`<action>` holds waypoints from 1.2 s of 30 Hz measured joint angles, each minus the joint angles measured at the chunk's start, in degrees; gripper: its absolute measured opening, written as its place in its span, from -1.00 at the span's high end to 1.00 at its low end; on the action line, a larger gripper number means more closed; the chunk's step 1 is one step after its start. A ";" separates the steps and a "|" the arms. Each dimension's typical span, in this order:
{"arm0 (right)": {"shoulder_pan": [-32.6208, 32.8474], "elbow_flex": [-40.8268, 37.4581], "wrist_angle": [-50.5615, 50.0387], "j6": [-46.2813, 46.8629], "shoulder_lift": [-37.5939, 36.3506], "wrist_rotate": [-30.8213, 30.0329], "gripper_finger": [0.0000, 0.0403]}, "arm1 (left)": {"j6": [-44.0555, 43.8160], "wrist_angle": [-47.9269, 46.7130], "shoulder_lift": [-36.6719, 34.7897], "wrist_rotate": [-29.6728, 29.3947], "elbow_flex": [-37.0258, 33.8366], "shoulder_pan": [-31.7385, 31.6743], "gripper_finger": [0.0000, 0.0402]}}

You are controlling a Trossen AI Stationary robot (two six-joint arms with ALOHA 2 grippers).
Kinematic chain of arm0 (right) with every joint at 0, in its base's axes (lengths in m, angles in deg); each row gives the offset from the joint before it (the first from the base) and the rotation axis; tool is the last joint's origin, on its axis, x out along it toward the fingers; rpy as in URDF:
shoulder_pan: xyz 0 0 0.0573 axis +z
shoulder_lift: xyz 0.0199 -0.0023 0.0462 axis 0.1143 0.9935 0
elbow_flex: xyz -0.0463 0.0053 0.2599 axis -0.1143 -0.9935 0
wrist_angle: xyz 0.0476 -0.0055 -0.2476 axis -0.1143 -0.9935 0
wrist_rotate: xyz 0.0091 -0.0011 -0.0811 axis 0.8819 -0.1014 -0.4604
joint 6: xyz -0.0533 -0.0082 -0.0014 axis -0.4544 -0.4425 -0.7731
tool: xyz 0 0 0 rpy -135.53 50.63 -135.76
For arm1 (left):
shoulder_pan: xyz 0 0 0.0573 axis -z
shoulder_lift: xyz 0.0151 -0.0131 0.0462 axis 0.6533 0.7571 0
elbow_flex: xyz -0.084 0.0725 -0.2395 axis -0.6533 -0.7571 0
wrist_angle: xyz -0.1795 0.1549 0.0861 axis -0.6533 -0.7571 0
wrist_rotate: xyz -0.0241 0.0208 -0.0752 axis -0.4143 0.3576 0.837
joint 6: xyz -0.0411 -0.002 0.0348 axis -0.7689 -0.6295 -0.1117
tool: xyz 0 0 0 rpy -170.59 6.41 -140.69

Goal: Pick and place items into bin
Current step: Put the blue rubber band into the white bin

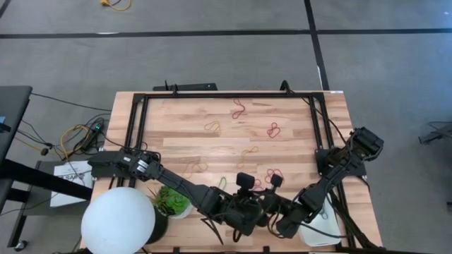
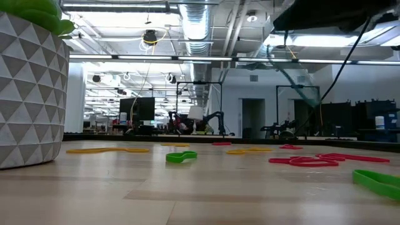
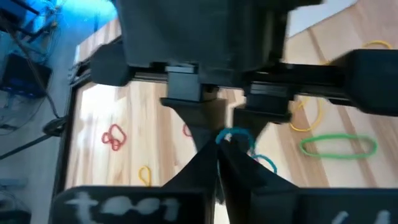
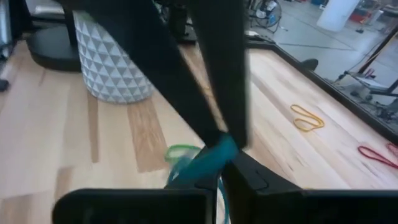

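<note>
1. My left end effector [image 3: 219, 146] is pinched shut on a teal rubber band [image 3: 235, 135], well above the surface [image 1: 233, 141] near its 6 o'clock edge.
2. My right end effector [image 4: 221, 155] is closed on what looks like the same teal band, tip to tip with the left.
3. From above, the two wrists crowd together at about 6 o'clock, with the white bin [image 1: 319, 235] just beyond at 5 o'clock, partly hidden under the right arm.
4. I judge this a handover: I'd confirm one firm grip before releasing the other, or the band will snap away.
5. A green band [image 3: 339, 146] lies close by; red bands [image 1: 274, 130] and yellow bands [image 1: 212, 127] are scattered toward 12 o'clock.
6. The potted plant [image 1: 171, 202] and round lamp [image 1: 118, 221] sit at 7 o'clock, so I'd swing clear of them.
</note>
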 joint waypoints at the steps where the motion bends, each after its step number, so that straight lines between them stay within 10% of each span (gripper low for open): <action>1: 0.00 0.00 -0.64 0.47 0.00 -0.06 0.95 | -0.05 -0.17 0.00 0.20 0.00 -0.07 0.93; 12: 1.77 0.12 -3.72 1.93 -0.22 -0.10 0.99 | -5.23 -6.75 0.00 -1.59 -0.03 -0.28 0.53; 19: 7.44 7.03 -33.08 17.85 -7.95 2.05 1.00 | -12.79 -19.47 -0.34 -12.77 -0.04 -0.27 0.48; 30: 17.55 9.70 -81.19 72.17 -13.74 43.82 1.00 | -25.11 -31.75 -0.76 -13.73 -0.04 0.07 0.48; 36: 23.81 8.20 -77.52 80.77 -10.77 58.16 1.00 | -25.47 -32.24 -0.76 -13.74 -0.04 0.13 0.48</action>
